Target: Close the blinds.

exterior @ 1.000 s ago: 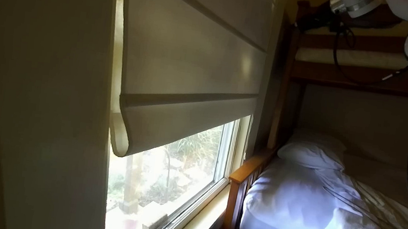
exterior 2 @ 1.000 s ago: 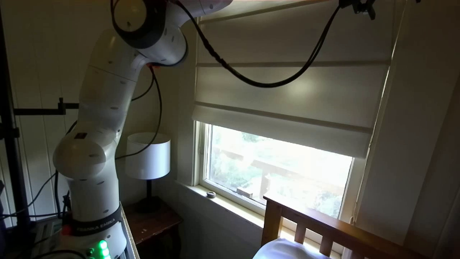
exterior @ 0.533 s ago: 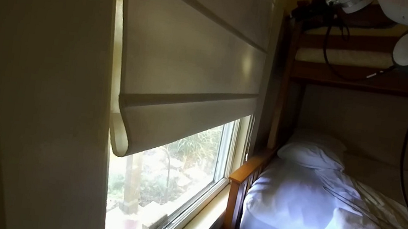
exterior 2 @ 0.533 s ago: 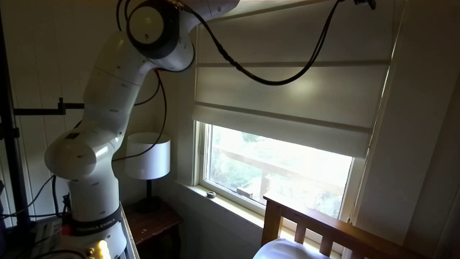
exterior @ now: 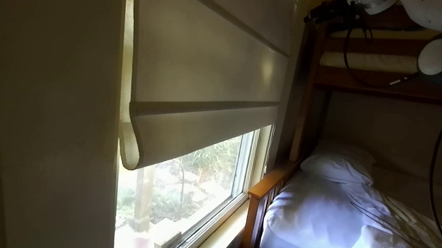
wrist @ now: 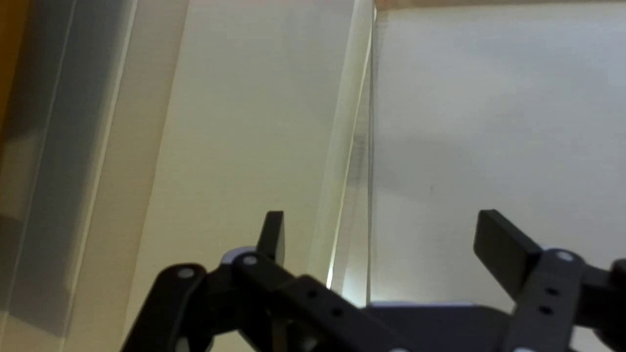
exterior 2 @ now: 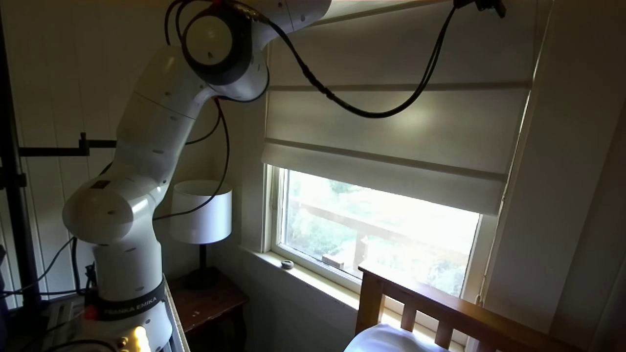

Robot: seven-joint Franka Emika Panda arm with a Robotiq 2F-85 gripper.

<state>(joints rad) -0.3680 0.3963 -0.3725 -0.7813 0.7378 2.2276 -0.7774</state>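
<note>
Gripper (wrist: 381,234) is hanging spread wide, pinching nothing, up high at the blinds (exterior 2: 396,139). Wrist view is showing what looks like the blinds' side edge running between the jaws; whether either jaw is touching, can't tell. Jaws are probably standing wide for straddling that edge, or the cord (exterior 2: 503,200), ahead of a pinch.

Blinds are hanging part-way down the window (exterior 2: 376,230); bottom edge is stopping well above the sill (exterior 2: 323,285), leaving the window's lower part uncovered in both exterior views. So closing is looking unfinished.

Cord is running down along the blinds' edge nearer the bed rail (exterior 2: 440,305), presumably for working them from the side. Bed rail is crossing in front of that end of the sill and seemingly hiding the cord's low end, so going in high is making sense.

Cable (exterior 2: 379,115) is sagging in a loose loop in front of the blinds, likely giving the arm (exterior 2: 156,112) slack for turning; snagging is looking possible. Lamp (exterior 2: 203,222) is standing toward the far edge of the side table (exterior 2: 215,305), probably just for light.

Next move is likely calling for lining up, pinching, then drawing down.
</note>
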